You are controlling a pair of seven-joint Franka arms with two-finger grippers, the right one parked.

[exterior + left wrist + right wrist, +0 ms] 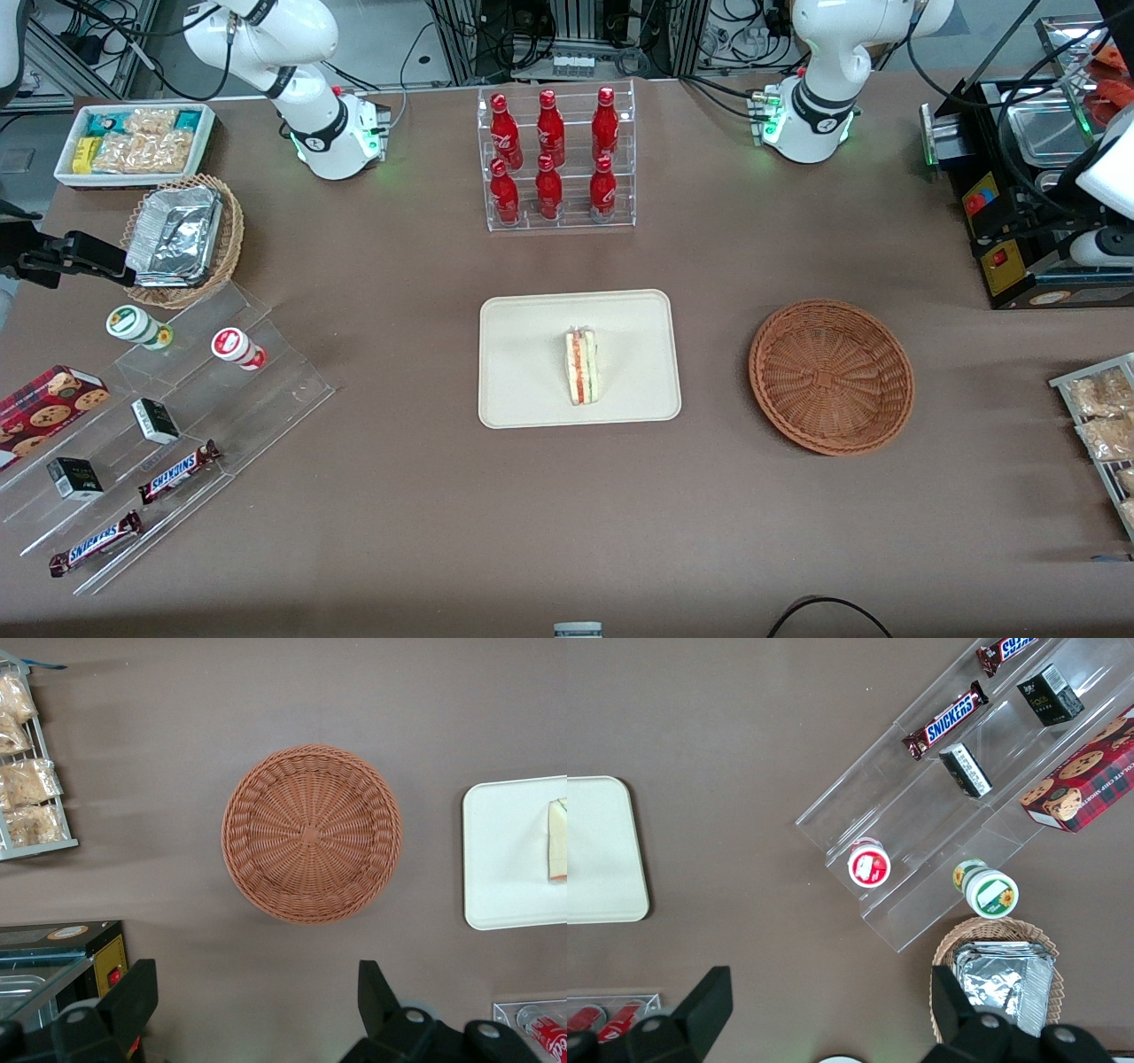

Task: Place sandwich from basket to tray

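Observation:
The sandwich lies on the cream tray at mid-table, its red and green filling edge facing up. The left wrist view catches only one end of the sandwich, at the edge of the tray. Beside the tray, toward the working arm's end, sits the reddish-brown basket with nothing in it. My left gripper hangs high over the bare table, a little farther from the front camera than the basket. It is open, with nothing between its black fingers.
A clear rack of red bottles stands farther back than the tray. A black machine and a rack of snack bags sit at the working arm's end. Stepped acrylic shelves, a tan basket of foil containers and a white bin fill the parked arm's end.

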